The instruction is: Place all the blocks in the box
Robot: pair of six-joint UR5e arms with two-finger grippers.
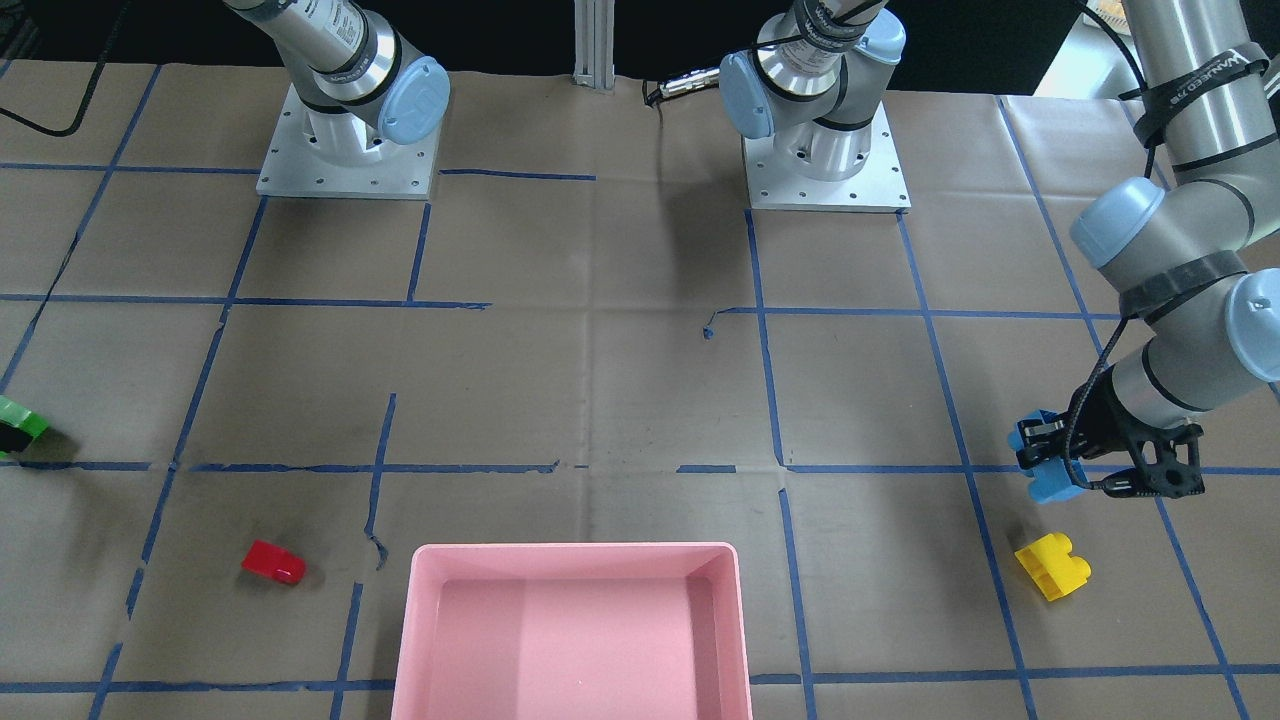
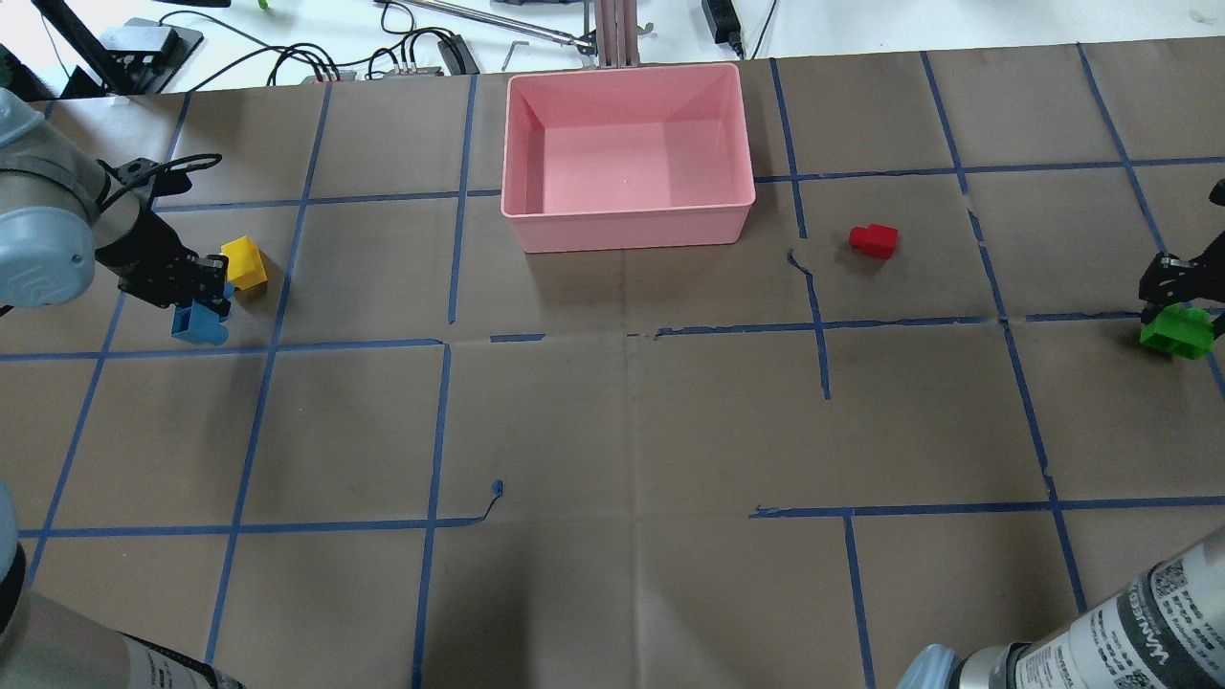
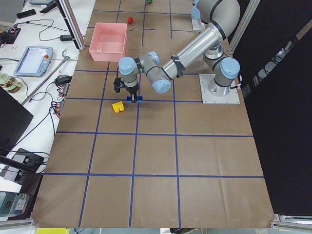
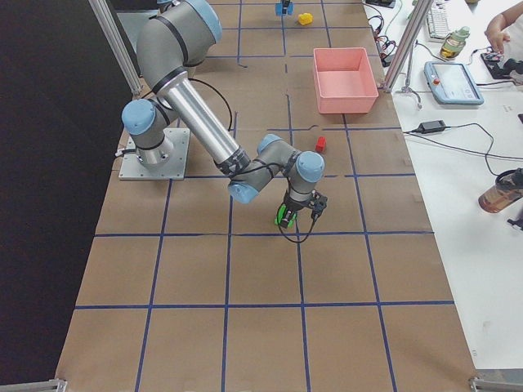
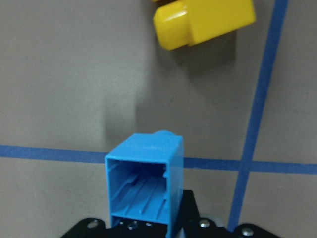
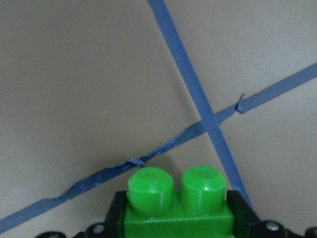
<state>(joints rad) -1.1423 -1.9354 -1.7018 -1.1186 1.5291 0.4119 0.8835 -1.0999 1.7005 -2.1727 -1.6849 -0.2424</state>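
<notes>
My left gripper (image 2: 199,304) is shut on the blue block (image 2: 200,325), held just above the paper; it shows in the left wrist view (image 5: 144,182) and the front view (image 1: 1056,482). The yellow block (image 2: 244,262) lies right beside it (image 1: 1052,566) (image 5: 203,21). My right gripper (image 2: 1182,304) is shut on the green block (image 2: 1176,332), seen close in the right wrist view (image 6: 177,204) and at the front view's left edge (image 1: 20,421). The red block (image 2: 874,240) lies on the paper right of the empty pink box (image 2: 627,226) (image 1: 570,560).
The table is covered in brown paper with a blue tape grid. Both arm bases (image 1: 345,160) (image 1: 825,160) stand at the robot's edge. Cables and tools (image 2: 412,57) lie beyond the far edge behind the box.
</notes>
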